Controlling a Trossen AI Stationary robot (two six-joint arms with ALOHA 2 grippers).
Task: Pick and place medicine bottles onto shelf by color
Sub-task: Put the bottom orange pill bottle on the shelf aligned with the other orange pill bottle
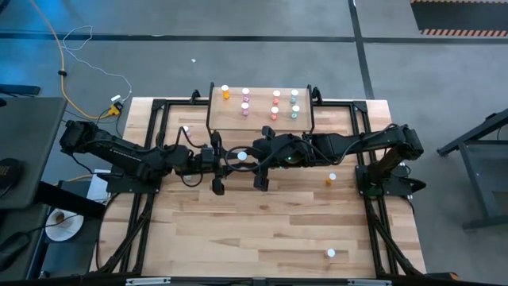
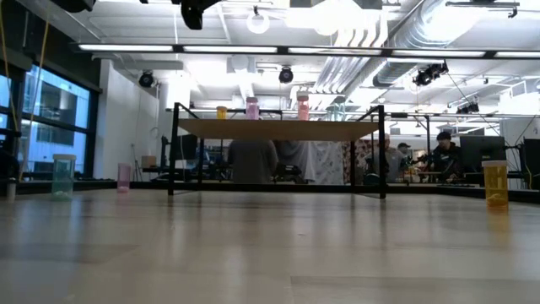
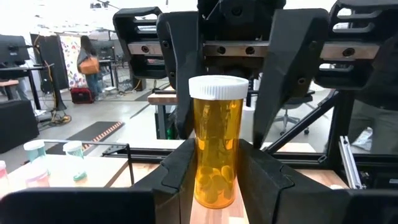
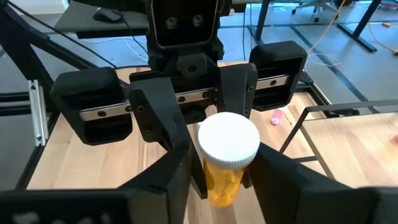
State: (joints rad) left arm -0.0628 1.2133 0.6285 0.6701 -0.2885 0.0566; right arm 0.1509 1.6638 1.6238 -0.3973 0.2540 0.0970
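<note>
An orange bottle (image 3: 215, 146), a clear amber cylinder with a ribbed white cap and pale pills heaped in its lower part, stands upright over the middle of the table (image 1: 262, 230), just in front of the shelf (image 1: 260, 119). Both arms meet there: the left gripper (image 3: 214, 171) has its two dark fingers pressed against the bottle's sides, and the right gripper (image 4: 224, 171) faces it from the other side with its fingers also flanking the bottle, though whether they actually touch it is hard to judge from the close views. On the shelf, small white-capped bottles stand in short rows: one orange bottle (image 1: 225, 91) at the left end, then pink bottles (image 1: 245, 101), red bottles (image 1: 275, 104) and teal bottles (image 1: 294, 102). Another orange bottle (image 1: 332, 179) and a white-capped bottle (image 1: 331, 253) stand loose on the table's right side.
</note>
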